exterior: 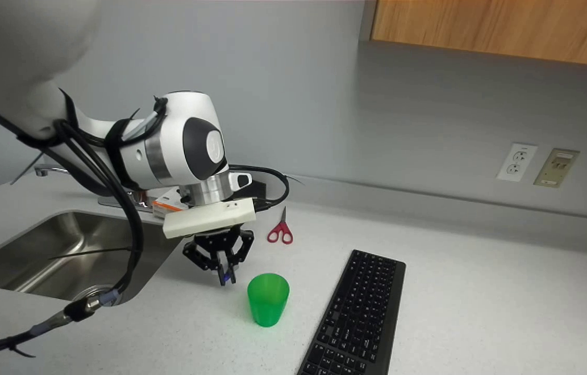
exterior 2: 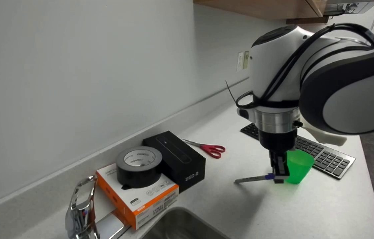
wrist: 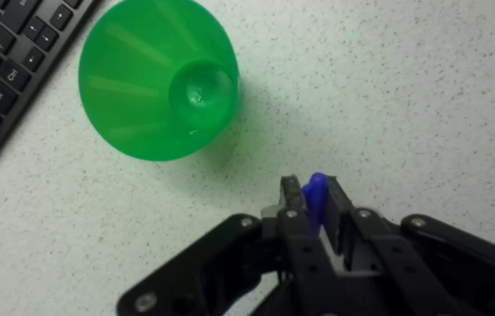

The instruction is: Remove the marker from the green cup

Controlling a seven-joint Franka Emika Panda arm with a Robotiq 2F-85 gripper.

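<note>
The claw [wrist: 312, 181] has the marker [exterior 2: 253, 179] pinched by one end, outside the green cup [exterior: 268, 300] just beside the claw, and should lower it gently to the counter [exterior: 178, 338] beneath before loosening.

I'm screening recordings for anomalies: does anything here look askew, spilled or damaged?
Nothing stands out: no spill or damage shows, the green cup stands upright, and the tool holds the marker sideways, outside the cup.
</note>
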